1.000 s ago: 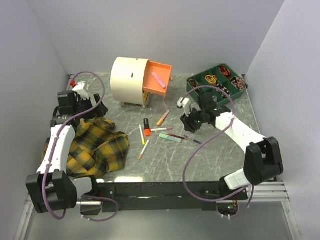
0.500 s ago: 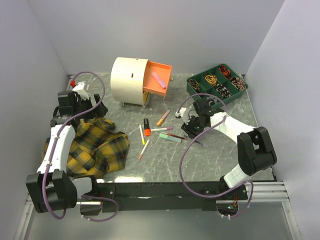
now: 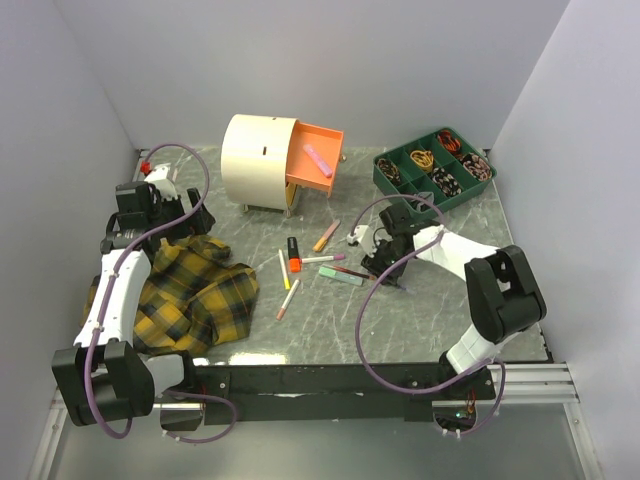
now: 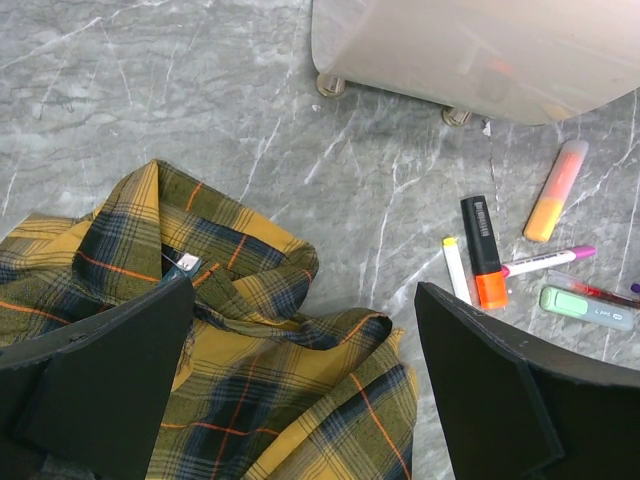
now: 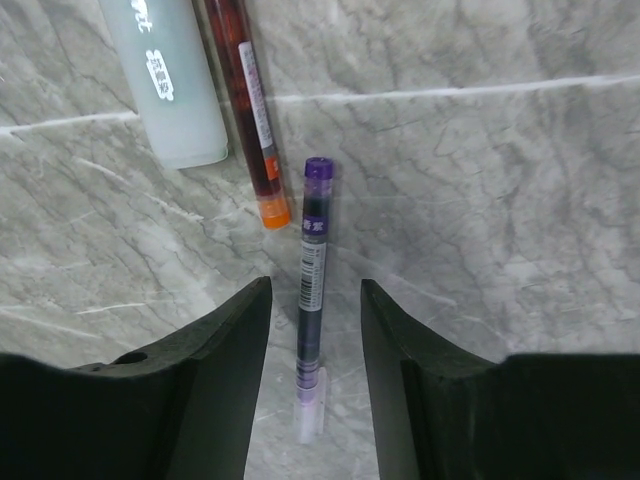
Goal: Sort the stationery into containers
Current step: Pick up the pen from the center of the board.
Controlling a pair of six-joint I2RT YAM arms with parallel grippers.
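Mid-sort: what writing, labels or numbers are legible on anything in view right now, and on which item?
Nothing reads clearly.
On the mint highlighter: white print along the barrel, too blurred to read.
On the red pen: a small label, print too small.
On the purple pen: a barcode sticker with tiny characters, unreadable.
On the black-and-orange highlighter: white marks, too small.
On the plaid cloth: a tag, no readable text.

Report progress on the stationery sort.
Done: one pink marker lies in the open orange drawer. In hand: the right gripper has its jaws either side of the purple pen, not yet closed. Left: everything else lying loose, such as the green marker; the left gripper hangs open over the plaid cloth.
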